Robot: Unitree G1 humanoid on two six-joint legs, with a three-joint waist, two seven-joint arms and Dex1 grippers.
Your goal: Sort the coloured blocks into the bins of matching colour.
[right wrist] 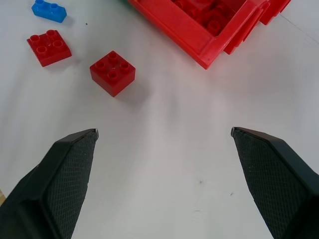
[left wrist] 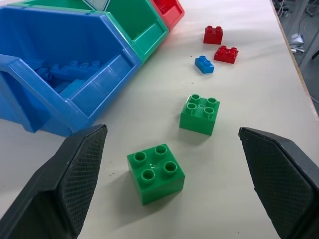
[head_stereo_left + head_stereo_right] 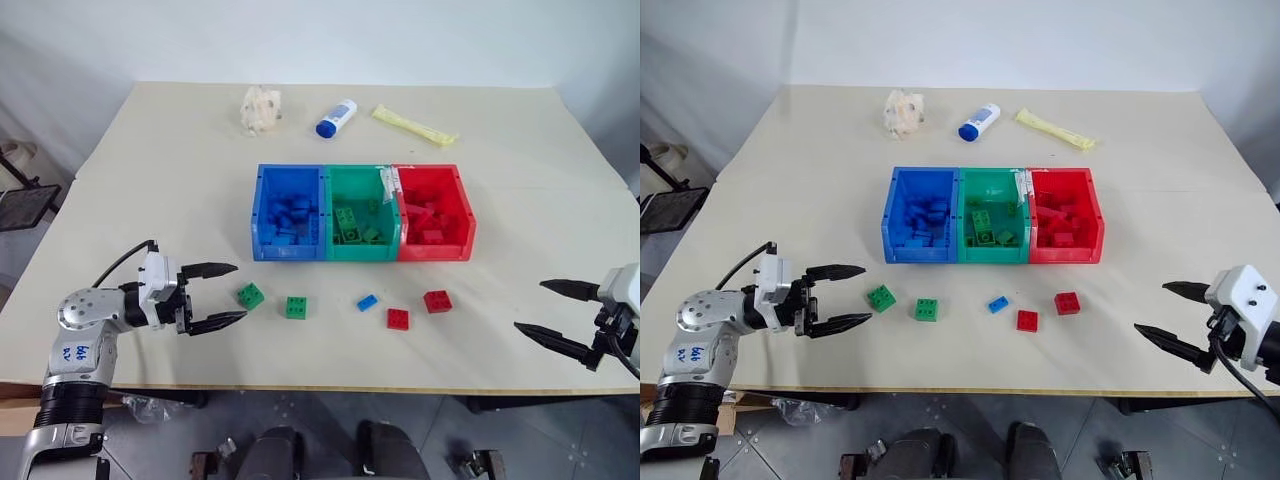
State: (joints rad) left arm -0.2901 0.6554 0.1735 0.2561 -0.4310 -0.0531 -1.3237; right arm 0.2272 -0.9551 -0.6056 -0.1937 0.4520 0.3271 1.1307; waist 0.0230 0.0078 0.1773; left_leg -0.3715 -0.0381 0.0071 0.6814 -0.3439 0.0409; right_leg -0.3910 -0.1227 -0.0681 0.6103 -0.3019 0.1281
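Note:
Three joined bins stand mid-table: blue bin (image 3: 263,215), green bin (image 3: 362,187), red bin (image 3: 462,218), each holding bricks of its colour. Loose on the table in front lie two green blocks (image 3: 250,296) (image 3: 296,307), a small flat blue block (image 3: 367,302) and two red blocks (image 3: 398,319) (image 3: 437,301). My left gripper (image 3: 232,294) stands open just left of the nearer green block (image 2: 155,172), empty. My right gripper (image 3: 530,307) is open and empty at the table's right front, well right of the red blocks (image 1: 112,72).
At the back of the table lie a crumpled pale wad (image 3: 262,108), a white bottle with a blue cap (image 3: 336,118) and a yellow packet (image 3: 414,126). The table's front edge (image 3: 350,388) runs just below both grippers.

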